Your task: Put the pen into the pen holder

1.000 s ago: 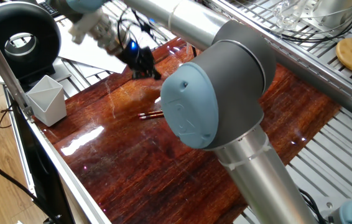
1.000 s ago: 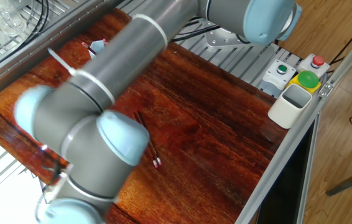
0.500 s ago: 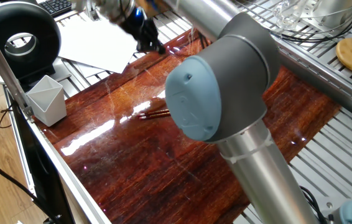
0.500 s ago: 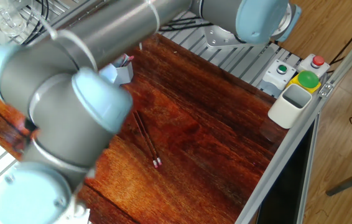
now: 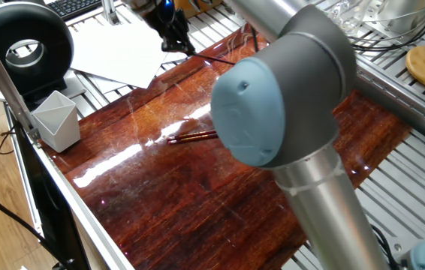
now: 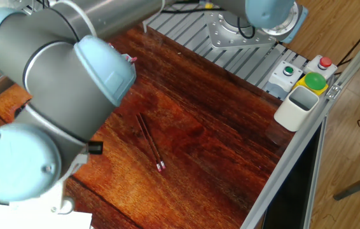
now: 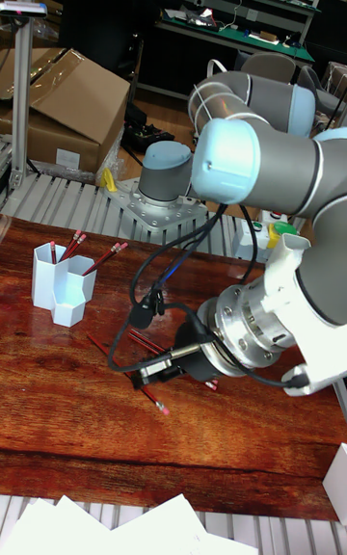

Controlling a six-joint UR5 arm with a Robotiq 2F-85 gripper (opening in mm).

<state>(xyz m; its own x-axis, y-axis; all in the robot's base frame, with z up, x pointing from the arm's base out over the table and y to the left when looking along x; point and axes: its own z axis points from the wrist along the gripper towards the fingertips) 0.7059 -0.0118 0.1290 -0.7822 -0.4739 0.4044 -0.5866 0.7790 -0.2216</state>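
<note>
Red pens (image 6: 150,141) lie flat on the wooden table (image 6: 231,121), well apart from the pen holder (image 7: 58,287). The gripper (image 7: 145,375) is closed.

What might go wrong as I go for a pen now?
The loose pens lie side by side, nearly touching, so a grasp may catch both or knock one away. The pen holder already has stored pens leaning out of its tubes, which may block insertion. The cable hangs near the gripper; it could snag.
</note>
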